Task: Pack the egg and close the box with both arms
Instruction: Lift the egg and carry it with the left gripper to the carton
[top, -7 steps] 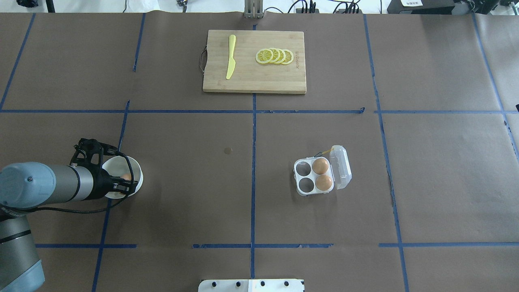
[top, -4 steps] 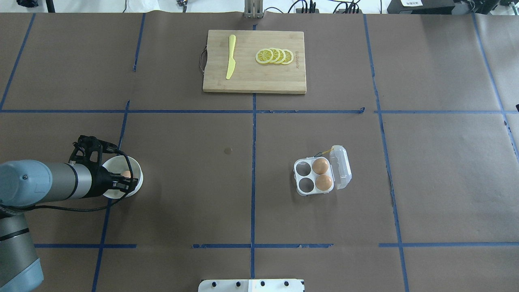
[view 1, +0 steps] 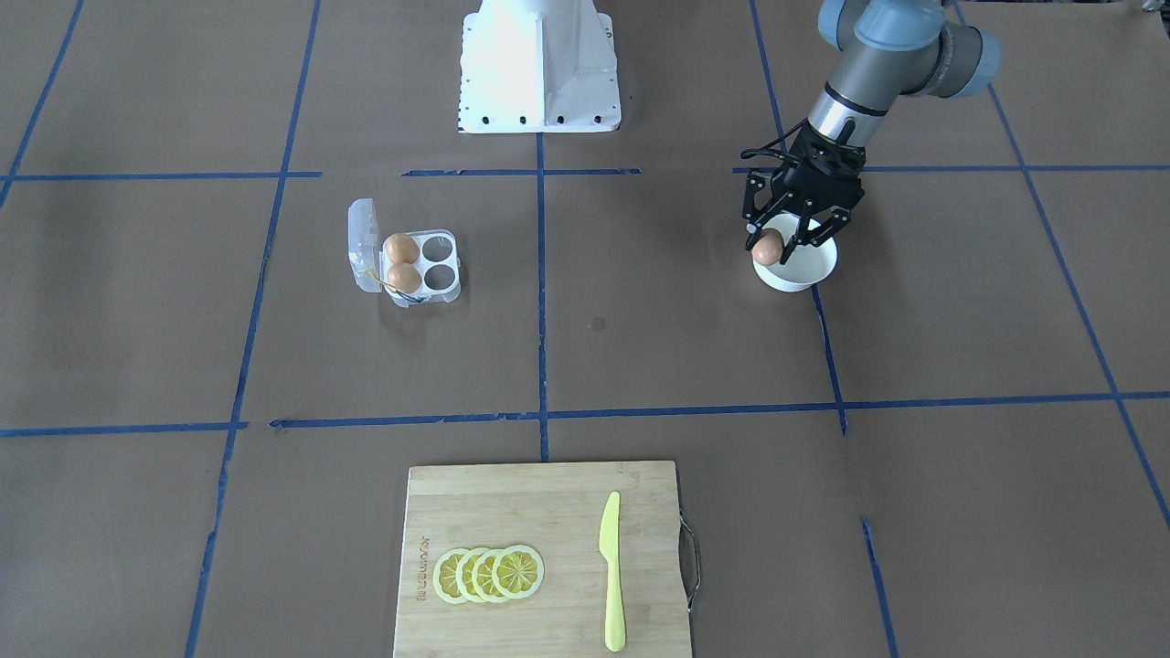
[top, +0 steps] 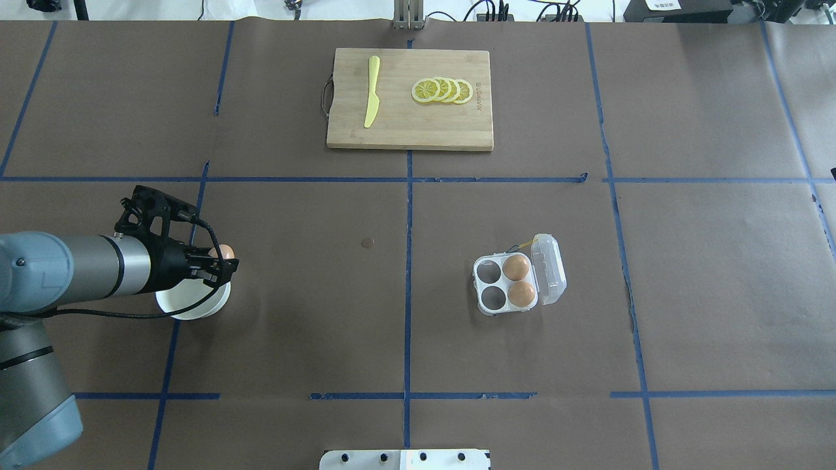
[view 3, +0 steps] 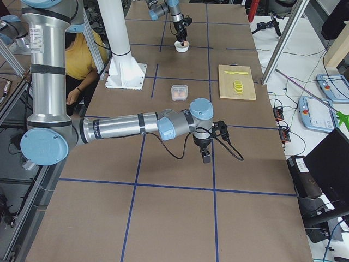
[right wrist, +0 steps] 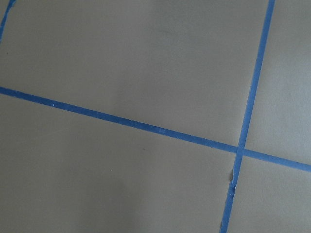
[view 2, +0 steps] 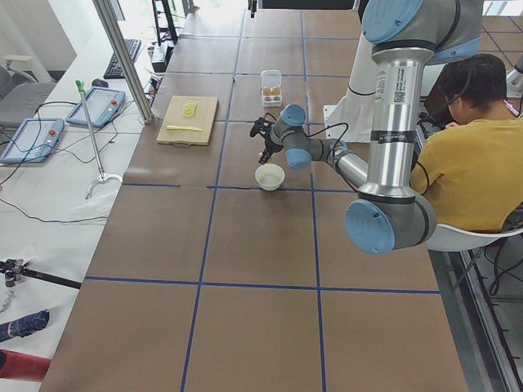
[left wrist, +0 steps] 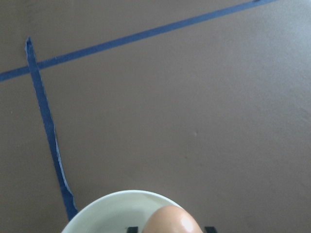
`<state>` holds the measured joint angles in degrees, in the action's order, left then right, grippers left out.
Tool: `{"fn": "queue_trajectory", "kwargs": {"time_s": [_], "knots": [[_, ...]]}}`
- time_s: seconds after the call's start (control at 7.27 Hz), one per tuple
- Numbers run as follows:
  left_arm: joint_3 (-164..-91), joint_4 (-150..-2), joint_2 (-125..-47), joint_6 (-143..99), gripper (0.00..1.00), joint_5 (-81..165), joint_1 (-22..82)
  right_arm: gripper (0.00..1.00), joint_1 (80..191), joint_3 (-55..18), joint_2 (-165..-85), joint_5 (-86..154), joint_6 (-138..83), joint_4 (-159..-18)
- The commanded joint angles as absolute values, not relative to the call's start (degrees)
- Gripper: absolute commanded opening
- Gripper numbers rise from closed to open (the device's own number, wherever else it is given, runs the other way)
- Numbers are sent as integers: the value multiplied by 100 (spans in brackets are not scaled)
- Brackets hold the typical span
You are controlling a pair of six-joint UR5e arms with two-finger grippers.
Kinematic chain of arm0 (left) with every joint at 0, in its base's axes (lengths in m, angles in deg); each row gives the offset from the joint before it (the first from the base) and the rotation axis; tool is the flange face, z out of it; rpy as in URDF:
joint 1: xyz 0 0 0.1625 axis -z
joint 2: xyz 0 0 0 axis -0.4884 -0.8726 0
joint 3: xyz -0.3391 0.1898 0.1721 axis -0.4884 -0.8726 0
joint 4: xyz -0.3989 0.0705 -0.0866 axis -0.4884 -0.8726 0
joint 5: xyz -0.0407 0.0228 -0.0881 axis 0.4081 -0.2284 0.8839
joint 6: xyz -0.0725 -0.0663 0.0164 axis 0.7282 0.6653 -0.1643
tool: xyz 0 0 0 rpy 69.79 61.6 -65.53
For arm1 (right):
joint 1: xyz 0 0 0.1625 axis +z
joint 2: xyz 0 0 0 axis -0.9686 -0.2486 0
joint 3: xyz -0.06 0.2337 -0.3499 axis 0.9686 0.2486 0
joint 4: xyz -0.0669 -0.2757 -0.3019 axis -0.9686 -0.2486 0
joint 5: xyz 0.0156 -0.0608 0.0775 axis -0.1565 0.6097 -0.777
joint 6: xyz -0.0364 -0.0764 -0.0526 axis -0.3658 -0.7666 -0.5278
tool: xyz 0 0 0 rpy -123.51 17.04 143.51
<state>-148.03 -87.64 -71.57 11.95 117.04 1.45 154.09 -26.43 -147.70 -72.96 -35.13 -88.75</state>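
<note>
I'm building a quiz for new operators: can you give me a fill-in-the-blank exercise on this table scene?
1. The left gripper holds an egg over the white ____.
2. The box contains ____ eggs, leaving two cups empty.
3. The box's lid is ____.
4. On the cutting board, beside the lemon slices, lies a yellow ____.

Missing words: bowl; two; open; knife.

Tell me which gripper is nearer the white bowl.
Left. The left gripper holds an egg just above the white bowl; the right gripper hangs far off, beyond the egg carton.
</note>
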Motion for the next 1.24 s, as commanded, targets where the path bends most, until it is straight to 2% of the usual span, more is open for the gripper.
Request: {"fn": "queue_trajectory", "kwargs": {"time_s": [0.0,0.14,0.41,0.83,1.1], "knots": [[-14495,-8794,-8433,1124,0,11689,127,100,15409,-2646,-14770,-7301,-3512,-8875],[-14171,-9090,-8970,1115,0,11698,109,100,15409,-2637,-14761,-7292,-3512,-8875],[-13424,-10956,-9133,723,0,11707,-180,100,15409,-2637,-14770,-7292,-3512,-8875],[-12721,-11368,-9992,-508,0,10800,-775,100,15409,-2637,-14770,-7292,-3512,-8875],[-11658,-12008,-10564,-1353,3,10513,-1024,100,15409,-2620,-14770,-7283,-3512,-8875]]}}
